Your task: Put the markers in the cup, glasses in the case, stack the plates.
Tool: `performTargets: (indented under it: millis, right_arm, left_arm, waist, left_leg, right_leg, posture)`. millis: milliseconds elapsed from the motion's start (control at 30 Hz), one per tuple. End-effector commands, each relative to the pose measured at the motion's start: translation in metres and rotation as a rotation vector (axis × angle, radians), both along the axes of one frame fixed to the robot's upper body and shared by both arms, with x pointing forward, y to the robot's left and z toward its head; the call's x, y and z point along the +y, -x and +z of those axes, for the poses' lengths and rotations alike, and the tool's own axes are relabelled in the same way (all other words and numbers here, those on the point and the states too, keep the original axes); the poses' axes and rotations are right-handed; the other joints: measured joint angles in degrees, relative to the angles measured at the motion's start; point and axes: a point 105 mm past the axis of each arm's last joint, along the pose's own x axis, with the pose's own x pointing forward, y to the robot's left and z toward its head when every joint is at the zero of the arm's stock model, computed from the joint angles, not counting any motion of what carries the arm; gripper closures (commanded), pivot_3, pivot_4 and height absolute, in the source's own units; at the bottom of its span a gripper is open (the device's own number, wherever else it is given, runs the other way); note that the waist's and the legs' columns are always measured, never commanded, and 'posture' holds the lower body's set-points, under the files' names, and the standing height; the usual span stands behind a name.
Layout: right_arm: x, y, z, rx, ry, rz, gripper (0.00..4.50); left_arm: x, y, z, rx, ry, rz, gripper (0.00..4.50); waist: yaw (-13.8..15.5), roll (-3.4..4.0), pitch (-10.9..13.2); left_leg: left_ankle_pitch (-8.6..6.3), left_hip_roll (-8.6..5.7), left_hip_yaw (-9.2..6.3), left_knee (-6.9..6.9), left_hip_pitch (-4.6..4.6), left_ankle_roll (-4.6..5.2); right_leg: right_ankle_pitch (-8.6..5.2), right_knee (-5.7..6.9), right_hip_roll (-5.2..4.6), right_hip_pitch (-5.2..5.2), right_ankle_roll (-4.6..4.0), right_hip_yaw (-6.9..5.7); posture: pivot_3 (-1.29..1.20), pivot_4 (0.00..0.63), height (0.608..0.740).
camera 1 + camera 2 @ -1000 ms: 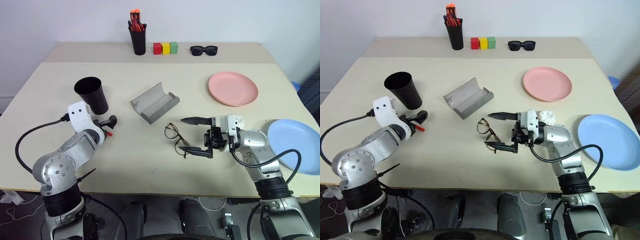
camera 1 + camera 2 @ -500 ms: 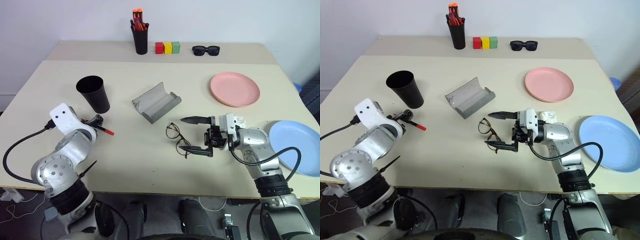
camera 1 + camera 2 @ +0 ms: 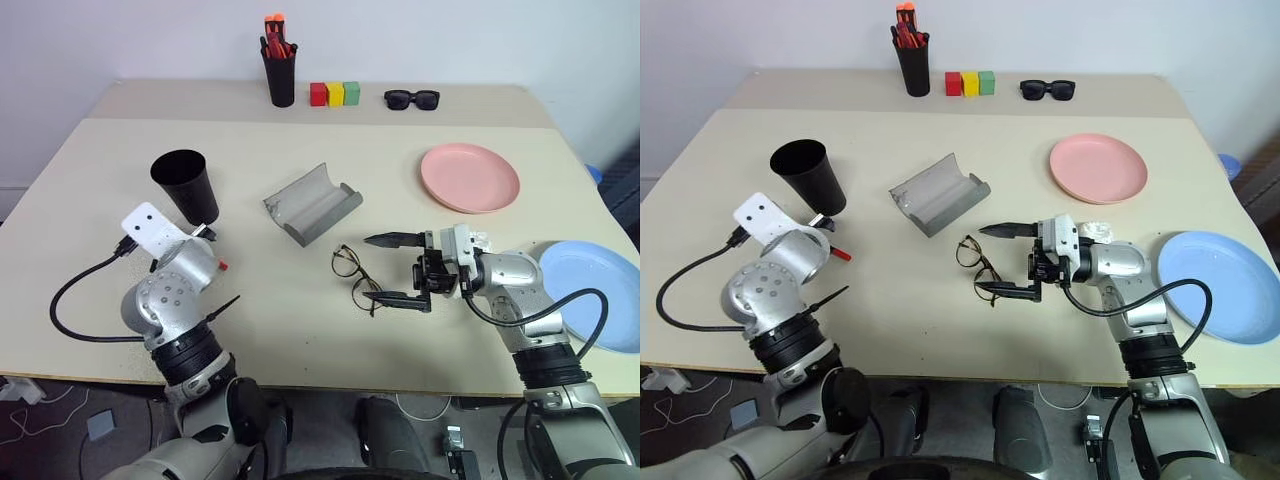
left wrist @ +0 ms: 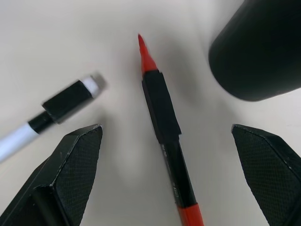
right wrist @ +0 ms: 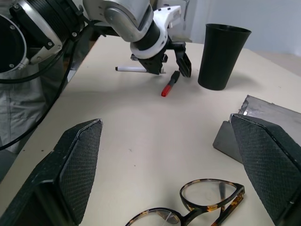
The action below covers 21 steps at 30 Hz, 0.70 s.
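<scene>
Left claw [image 4: 169,174] spread over marker [image 4: 164,122], cup [image 4: 256,52] beside

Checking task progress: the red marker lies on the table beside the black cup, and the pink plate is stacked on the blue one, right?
Not stacked: in the left eye view the pink plate and blue plate lie apart. The red marker does lie beside the black cup.

Head stereo pair looking down over the table [image 3: 300,330], wrist cameras close along their fingers, both seeing the marker [image 4: 164,127]

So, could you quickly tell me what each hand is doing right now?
Left hand: open, empty, straddling the red marker.
Right hand: open, empty, beside the glasses.
</scene>
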Motion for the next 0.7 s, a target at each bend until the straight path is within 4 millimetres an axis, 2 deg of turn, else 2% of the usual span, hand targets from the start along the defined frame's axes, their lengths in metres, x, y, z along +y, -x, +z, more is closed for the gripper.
performTargets:
  millis: [33, 133, 200, 367, 567, 633, 700]
  right_arm:
    - [-0.002, 0.004, 0.015, -0.051, -0.01, -0.006, 0.05]
    - [-0.004, 0.004, 0.017, -0.051, -0.006, -0.019, 0.0]
    - [-0.005, 0.004, 0.018, -0.053, -0.004, -0.024, 0.0]
    - [-0.004, 0.003, 0.021, -0.056, -0.005, -0.039, 0.0]
    - [-0.002, 0.001, 0.022, -0.056, -0.008, -0.049, 0.0]
    - [-0.002, 0.0, 0.023, -0.059, -0.013, -0.056, 0.0]
    - [-0.002, -0.001, 0.022, -0.059, -0.017, -0.062, 0.0]
  left_arm:
    - [-0.005, -0.01, 0.003, -0.003, 0.001, 0.024, 0.0]
    - [-0.003, -0.014, -0.001, 0.019, -0.002, 0.049, 0.78]
    - [-0.001, -0.015, -0.004, 0.036, 0.0, 0.067, 1.64]
    - [0.001, -0.012, -0.008, 0.054, 0.006, 0.083, 4.14]
    - [-0.01, -0.009, -0.008, 0.034, 0.067, 0.012, 4.14]
    - [-0.035, -0.009, -0.007, 0.007, 0.165, -0.148, 4.14]
    - [-0.051, -0.005, -0.004, -0.005, 0.216, -0.275, 4.14]
  waist:
    - [0.0, -0.01, 0.0]
    - [-0.1, -0.01, 0.0]
    - [-0.1, -0.01, 0.0]
    - [0.0, 0.0, 0.0]
    - [-0.1, -0.01, 0.0]
    - [0.0, -0.01, 0.0]
    - [0.0, -0.02, 0.0]
  left_leg:
    - [0.0, -0.01, 0.0, 0.0, 0.0, 0.0]
    - [0.0, -0.01, 0.0, 0.0, 0.0, 0.0]
    - [0.0, -0.01, 0.0, 0.0, 0.01, 0.0]
    - [0.03, -0.01, 0.0, 0.0, 0.01, -0.05]
    - [0.03, -0.01, 0.0, 0.0, 0.02, -0.06]
    - [0.03, -0.01, 0.0, 0.0, 0.01, -0.06]
    - [0.03, -0.02, 0.0, 0.0, 0.0, -0.06]
  right_leg:
    - [0.01, 0.0, 0.0, 0.0, 0.01, 0.0]
    - [0.01, -0.01, 0.0, 0.01, 0.03, 0.0]
    - [0.01, 0.0, 0.0, 0.01, 0.03, 0.0]
    - [0.03, 0.01, 0.0, 0.02, 0.06, 0.0]
    - [0.04, 0.01, 0.0, 0.03, 0.09, 0.0]
    - [0.04, 0.0, 0.0, 0.03, 0.09, 0.0]
    - [0.04, 0.0, -0.01, 0.02, 0.09, 0.0]
  posture:
    - [0.0, 0.15, 0.74]
    - [0.0, 0.15, 0.74]
    - [0.0, 0.15, 0.74]
    - [0.0, 0.15, 0.74]
    - [0.0, 0.15, 0.74]
    - [0.0, 0.15, 0.74]
    - [0.0, 0.15, 0.74]
